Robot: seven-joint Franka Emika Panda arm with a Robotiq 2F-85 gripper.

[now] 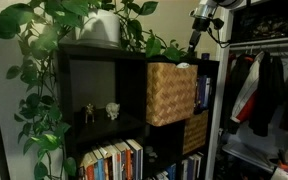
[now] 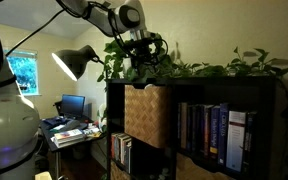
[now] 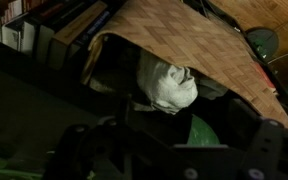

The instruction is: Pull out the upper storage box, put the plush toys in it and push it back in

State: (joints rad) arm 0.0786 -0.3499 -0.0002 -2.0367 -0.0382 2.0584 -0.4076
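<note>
The upper storage box (image 1: 171,92) is a light tan woven wicker basket. It sticks out from its top cubby in both exterior views (image 2: 144,115). My gripper (image 1: 196,45) hangs just above its open top, among the plant leaves (image 2: 144,55). In the wrist view the box's woven wall (image 3: 184,40) fills the top, and a white plush toy (image 3: 169,85) lies inside the box below it. My gripper (image 3: 174,120) shows as dark fingers spread to either side, apart from the toy and holding nothing. A green leaf (image 3: 199,130) sits close to the jaws.
A darker golden-brown woven box (image 1: 194,130) sits in the lower cubby. Two small figurines (image 1: 100,111) stand in the open cubby beside the basket. Books (image 2: 209,130) fill neighbouring cubbies. A trailing plant (image 1: 44,60) covers the shelf top. A desk lamp (image 2: 74,62) stands beside the shelf.
</note>
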